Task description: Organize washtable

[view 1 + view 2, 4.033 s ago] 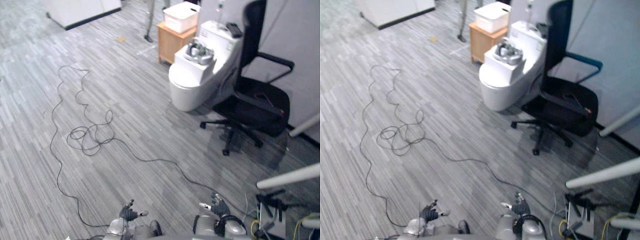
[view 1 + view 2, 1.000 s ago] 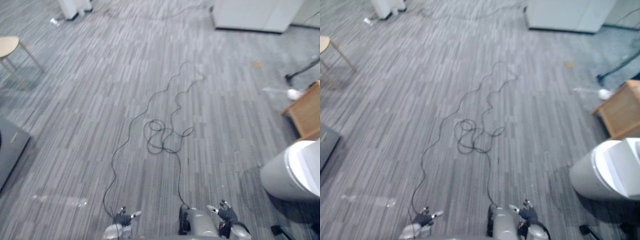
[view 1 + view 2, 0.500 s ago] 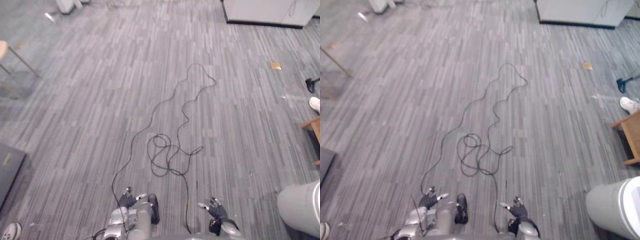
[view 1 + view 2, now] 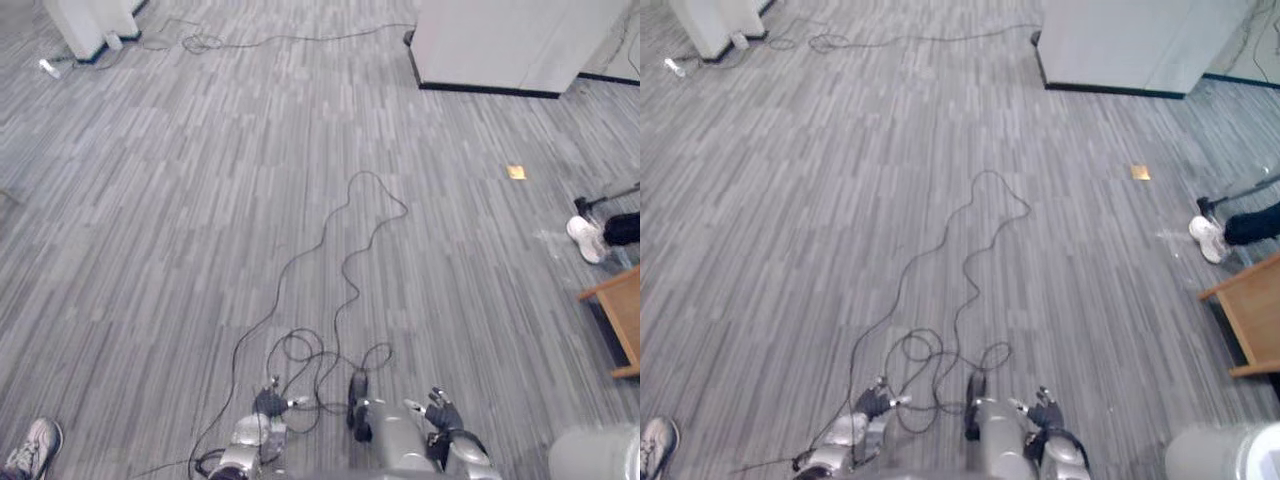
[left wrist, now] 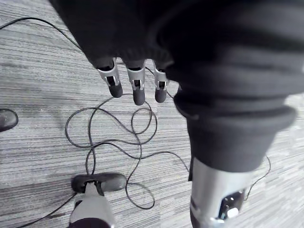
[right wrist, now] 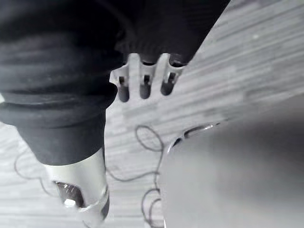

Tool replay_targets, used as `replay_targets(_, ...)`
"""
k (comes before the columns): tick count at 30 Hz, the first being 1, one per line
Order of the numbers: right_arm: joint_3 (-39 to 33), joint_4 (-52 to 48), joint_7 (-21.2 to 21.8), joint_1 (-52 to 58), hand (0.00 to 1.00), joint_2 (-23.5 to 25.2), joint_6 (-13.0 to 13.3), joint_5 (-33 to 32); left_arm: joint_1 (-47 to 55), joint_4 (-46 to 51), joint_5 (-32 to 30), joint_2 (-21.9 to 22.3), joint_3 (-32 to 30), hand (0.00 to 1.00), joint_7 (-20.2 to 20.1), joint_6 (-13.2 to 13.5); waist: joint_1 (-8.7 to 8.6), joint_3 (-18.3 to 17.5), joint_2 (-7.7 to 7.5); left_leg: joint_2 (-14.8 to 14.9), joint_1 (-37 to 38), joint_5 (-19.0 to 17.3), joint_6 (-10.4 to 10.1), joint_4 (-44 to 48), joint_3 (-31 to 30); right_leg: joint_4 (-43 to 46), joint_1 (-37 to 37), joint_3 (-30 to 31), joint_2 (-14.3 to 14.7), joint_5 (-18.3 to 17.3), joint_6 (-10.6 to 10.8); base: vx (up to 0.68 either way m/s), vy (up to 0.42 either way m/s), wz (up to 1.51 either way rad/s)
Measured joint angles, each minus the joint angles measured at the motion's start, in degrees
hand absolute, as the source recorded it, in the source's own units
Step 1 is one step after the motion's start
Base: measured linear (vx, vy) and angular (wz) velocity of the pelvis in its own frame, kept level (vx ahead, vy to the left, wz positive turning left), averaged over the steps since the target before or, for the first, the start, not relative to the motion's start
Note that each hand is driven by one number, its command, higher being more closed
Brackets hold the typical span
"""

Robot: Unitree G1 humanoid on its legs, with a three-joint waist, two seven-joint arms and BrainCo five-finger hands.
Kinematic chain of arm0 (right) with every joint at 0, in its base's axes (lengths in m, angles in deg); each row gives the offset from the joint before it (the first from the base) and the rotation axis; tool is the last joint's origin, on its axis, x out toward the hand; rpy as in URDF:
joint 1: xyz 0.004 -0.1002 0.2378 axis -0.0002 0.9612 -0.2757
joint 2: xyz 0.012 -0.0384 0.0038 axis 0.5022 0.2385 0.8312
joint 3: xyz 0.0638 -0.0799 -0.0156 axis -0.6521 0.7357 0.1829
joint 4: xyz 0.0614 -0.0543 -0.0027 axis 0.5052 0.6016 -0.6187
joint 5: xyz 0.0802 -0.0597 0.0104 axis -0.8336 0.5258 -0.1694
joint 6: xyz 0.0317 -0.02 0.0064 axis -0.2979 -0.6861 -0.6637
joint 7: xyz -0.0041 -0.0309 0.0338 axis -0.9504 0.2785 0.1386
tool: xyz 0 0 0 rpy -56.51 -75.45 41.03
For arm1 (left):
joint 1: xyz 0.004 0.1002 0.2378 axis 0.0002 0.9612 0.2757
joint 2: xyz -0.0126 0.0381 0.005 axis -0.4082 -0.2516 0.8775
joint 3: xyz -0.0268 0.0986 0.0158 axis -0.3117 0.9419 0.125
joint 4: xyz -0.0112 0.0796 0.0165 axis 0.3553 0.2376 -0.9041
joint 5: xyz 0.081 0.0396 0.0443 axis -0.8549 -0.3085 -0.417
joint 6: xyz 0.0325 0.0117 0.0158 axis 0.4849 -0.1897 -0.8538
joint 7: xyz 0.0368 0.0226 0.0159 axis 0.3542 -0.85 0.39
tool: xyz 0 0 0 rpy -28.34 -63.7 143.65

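My left hand (image 4: 268, 405) hangs low at the bottom of the eye views, fingers relaxed and holding nothing. Its fingers (image 5: 137, 88) point at a slant down at the grey striped floor in the left wrist view. My right hand (image 4: 440, 412) hangs at the bottom right of centre, also open and holding nothing. The right wrist view has its fingers (image 6: 142, 85) straight over the floor.
A white cabinet (image 4: 500, 45) stands at the far right and another white unit (image 4: 85, 20) at the far left. A wooden stand (image 4: 615, 320) and a white toilet rim (image 4: 595, 455) sit at the right edge. A person's shoe (image 4: 583, 238) is at the right, another shoe (image 4: 32, 445) at the lower left. A small tan scrap (image 4: 516, 172) lies on the floor.
The camera has moved: the whole picture has turned away from the toilet and chair and now faces the open floor and the white cabinet. Both hands stay low and open.
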Motion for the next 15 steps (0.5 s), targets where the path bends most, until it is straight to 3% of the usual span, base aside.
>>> replay_targets(1, -1.4, 0.1, 0.2, -0.2, 0.0, 0.4, -0.1, 0.1, 0.9, -0.2, -0.7, 0.5, -0.8, 0.0, 0.1, 0.0, 0.19, -0.2, 0.3, 0.7, -2.1, 0.1, -0.3, 6.1, -1.3, 2.1, 0.3, -0.4, 0.2, -2.6, -1.0, 0.44, -0.263, 0.18)
replay_targets(2, -2.2, 0.0, 0.2, -0.2, 0.0, 0.7, -0.2, 0.2, 1.0, -0.2, -1.2, 1.0, -2.1, 0.0, 0.0, 0.0, 0.3, -0.2, 0.93, 1.5, -3.8, 0.4, -1.8, 10.6, -1.9, 2.2, 1.1, -0.9, 0.5, -3.3, -1.2, 0.53, -0.314, 0.11)
replay_targets(3, -2.5, -0.6, 0.0, 0.1, 0.0, 0.3, -0.3, 0.1, 1.9, -0.1, -1.3, 2.1, -4.8, 0.0, 0.1, -0.2, 0.49, -0.2, 2.2, 3.6, -8.6, 2.5, -6.1, 22.6, -2.7, 1.6, 3.2, -1.8, 1.3, -4.6, -1.3, 0.45, -0.258, 0.04)
replay_targets(4, -2.2, -0.9, -0.1, 0.5, 0.0, -0.4, -0.5, 0.1, 2.5, 1.1, -1.6, 2.9, -6.9, 0.0, 0.1, -0.5, 1.24, 0.0, 3.8, 6.7, -13.9, 5.4, -8.8, 35.7, -3.0, 0.2, 6.8, -1.7, 3.5, -6.4, -2.5, 0.46, -0.244, 0.0)
replay_targets(6, -2.2, -0.9, -0.2, 1.3, 0.0, -0.7, -0.5, 0.1, 3.2, 2.5, -1.7, 3.1, -7.2, 0.0, 0.1, -0.6, 1.76, 0.3, 4.28, 9.3, -18.4, 4.4, -7.5, 46.8, -2.3, -1.5, 11.8, -1.2, 5.5, -8.5, -5.4, 0.49, -0.165, -0.07)
replay_targets(7, -2.0, -0.8, -0.1, 2.1, 0.0, -0.5, -0.5, 0.0, 3.7, 4.1, -1.3, 3.0, -7.1, 0.0, 0.2, -0.6, 2.45, 0.4, 3.7, 9.9, -21.5, 3.5, -6.0, 50.4, -0.5, -3.9, 17.3, -0.3, 6.3, -10.1, -5.8, 0.57, -0.149, -0.1)
replay_targets(9, -2.1, -0.7, -0.1, 2.7, 0.0, -0.5, -0.6, 0.0, 3.7, 5.4, -0.9, 3.3, -6.7, 0.0, 0.1, -0.4, 3.2, 0.3, 3.44, 9.6, -24.7, 2.1, -3.7, 48.3, 2.9, -6.8, 21.8, 0.4, 6.4, -10.7, -4.6, 0.42, -0.073, -0.23)
replay_targets(11, -2.0, 0.3, -0.1, 2.3, 0.0, -0.8, -0.9, 0.0, 3.6, 6.0, -0.9, 3.2, -5.9, 0.0, 0.1, 0.2, 4.06, 0.2, 3.53, 5.9, -28.8, 1.9, -3.4, 32.6, 4.6, -11.2, 26.4, 2.0, 5.8, -11.4, -2.8, 0.5, 0.014, -0.46)
replay_targets(12, -2.0, 0.8, -0.1, 2.3, 0.0, -0.9, -1.0, 0.0, 3.5, 6.2, -0.9, 3.2, -5.7, 0.0, 0.1, 0.3, 4.45, 0.2, 3.58, 4.6, -29.5, 2.3, -4.0, 26.9, 4.2, -12.2, 27.4, 2.2, 5.5, -11.6, -2.5, 0.5, 0.085, -0.48)
replay_targets(14, -2.0, 2.6, -0.2, 2.3, 0.0, -1.7, -1.6, 0.1, 3.7, 6.4, -0.8, 3.2, -5.0, 0.0, 0.3, 0.4, 5.05, -0.4, 4.51, 1.5, -31.5, 7.6, -9.3, 5.6, 1.5, -16.5, 31.6, 3.3, 5.5, -12.7, -0.2, 0.52, 0.143, -0.43)
replay_targets(15, -2.0, 2.9, -0.2, 2.4, 0.0, -2.1, -1.6, 0.1, 3.6, 6.4, -0.6, 3.1, -4.3, 0.0, 0.3, 0.5, 5.27, -0.7, 5.0, 1.6, -32.5, 8.8, -8.6, 4.2, 1.5, -17.1, 32.5, 3.4, 5.8, -13.1, 0.4, 0.56, 0.239, -0.58)
